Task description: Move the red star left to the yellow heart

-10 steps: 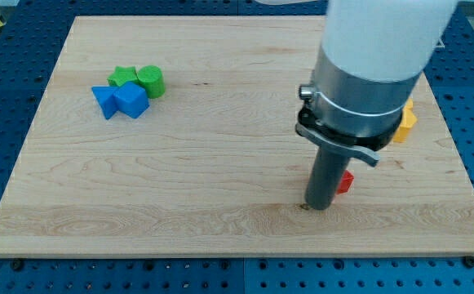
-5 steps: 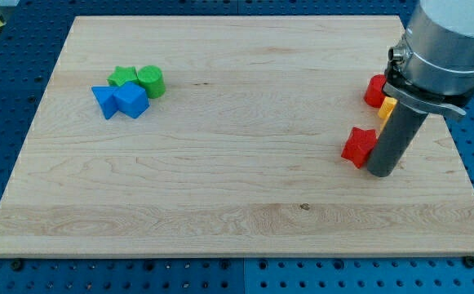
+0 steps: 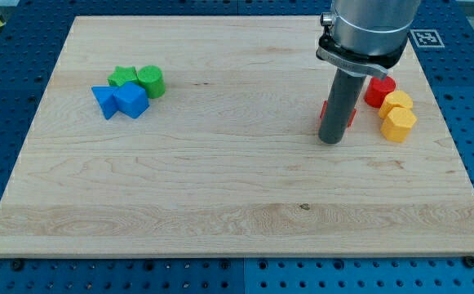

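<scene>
My tip (image 3: pixel 331 140) rests on the wooden board (image 3: pixel 220 180) right of centre. The red star (image 3: pixel 351 115) is mostly hidden behind the rod; only red slivers show on either side of it, just above the tip. To its right lie two yellow blocks touching each other: the upper one (image 3: pixel 398 101) looks like the heart, the lower one (image 3: pixel 400 125) like a hexagon. A red cylinder (image 3: pixel 378 91) sits against the upper yellow block, on its upper left.
At the view's left is a tight cluster: a green star (image 3: pixel 122 77), a green cylinder (image 3: pixel 151 82) and two blue blocks (image 3: pixel 104 102) (image 3: pixel 131 100).
The rod swung from the board's lower middle to the right, then up and left. The red star has moved up and a little left, from below the yellow blocks to level with them.
</scene>
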You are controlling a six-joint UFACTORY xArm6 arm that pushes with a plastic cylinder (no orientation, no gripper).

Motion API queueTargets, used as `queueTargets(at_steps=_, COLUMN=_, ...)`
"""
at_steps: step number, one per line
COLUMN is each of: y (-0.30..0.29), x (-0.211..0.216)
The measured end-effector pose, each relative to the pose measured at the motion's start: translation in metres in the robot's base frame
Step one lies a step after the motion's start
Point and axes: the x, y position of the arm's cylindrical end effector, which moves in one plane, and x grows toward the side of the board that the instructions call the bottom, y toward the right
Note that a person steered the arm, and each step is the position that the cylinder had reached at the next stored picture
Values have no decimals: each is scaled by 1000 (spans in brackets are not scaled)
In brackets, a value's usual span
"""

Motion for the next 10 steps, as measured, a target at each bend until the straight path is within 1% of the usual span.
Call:
queueTargets(at_steps=1, y=-6, x=-23)
queueTargets(at_steps=2, y=-29, x=-38)
queueTargets(at_steps=3, y=-47, x=-63)
queueTargets(at_steps=4, y=-48, x=-71)
queueTargets(at_steps=7, y=-30, x=-49)
queueTargets(at_steps=9, y=14, x=-48)
queueTargets(at_steps=10, y=18, x=-48)
